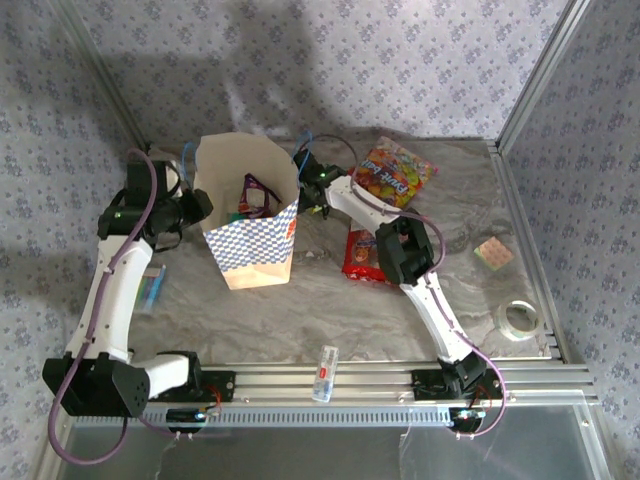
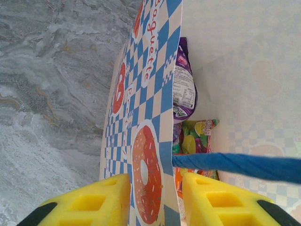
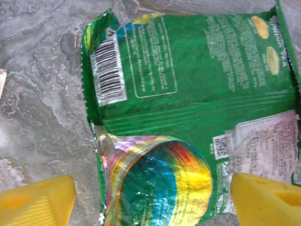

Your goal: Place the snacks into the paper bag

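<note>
One green packet (image 3: 188, 70) below right jaws

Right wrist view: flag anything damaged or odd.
The green snack packet lies barcode-up on the marble table. Its lower left corner looks crumpled and curled over, showing shiny rainbow foil, and its left edge looks ragged, possibly torn. The open right end effector sits with one finger on each side of that corner.

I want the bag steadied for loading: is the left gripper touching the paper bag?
Touching. The left wrist view shows the paper bag's checkered wall filling the gap between the left gripper's yellow fingers, but not pinched.
</note>
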Tool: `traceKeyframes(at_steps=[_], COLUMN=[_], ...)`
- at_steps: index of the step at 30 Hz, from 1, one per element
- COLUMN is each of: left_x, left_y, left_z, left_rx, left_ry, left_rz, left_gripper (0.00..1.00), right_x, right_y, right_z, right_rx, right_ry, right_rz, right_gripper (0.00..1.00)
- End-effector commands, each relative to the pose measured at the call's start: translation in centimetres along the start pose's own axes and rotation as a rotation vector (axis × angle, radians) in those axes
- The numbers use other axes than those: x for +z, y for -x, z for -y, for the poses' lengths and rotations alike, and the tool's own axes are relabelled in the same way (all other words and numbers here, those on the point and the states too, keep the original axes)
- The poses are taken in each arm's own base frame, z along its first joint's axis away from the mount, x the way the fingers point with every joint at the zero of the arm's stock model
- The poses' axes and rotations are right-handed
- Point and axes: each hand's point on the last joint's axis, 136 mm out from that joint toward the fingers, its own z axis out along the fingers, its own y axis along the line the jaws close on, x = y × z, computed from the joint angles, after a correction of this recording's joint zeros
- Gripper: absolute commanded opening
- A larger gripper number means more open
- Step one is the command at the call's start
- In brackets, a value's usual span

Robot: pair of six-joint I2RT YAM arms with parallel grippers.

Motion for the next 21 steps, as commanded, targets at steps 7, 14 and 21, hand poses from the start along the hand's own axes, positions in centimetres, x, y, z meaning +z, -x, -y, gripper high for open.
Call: traceKeyframes(at_steps=[7,14,21], left_x=[0.5,0.8,0.8], left_y=[0.1,0.1,0.3], left_z=[0.1,0.0,0.1], left_rx=[0.019,0.02,0.019], left_ry=[0.004,0.011,0.01], left_rz=[-0.009,-0.023,-0.025], left_gripper=[0.36,0.36,0.36], right_x=[0.9,1.6,1.7], right_y=[-0.5,-0.9,-1.9], right_z=[2.3,1.7,2.4], right_rx=[-0.106,-0.224,-0.179], right_ry=[-0.193,-0.261,-0.221], right_rz=[-0.035,-0.047,-0.09], right_gripper=[0.87,0.84,0.65])
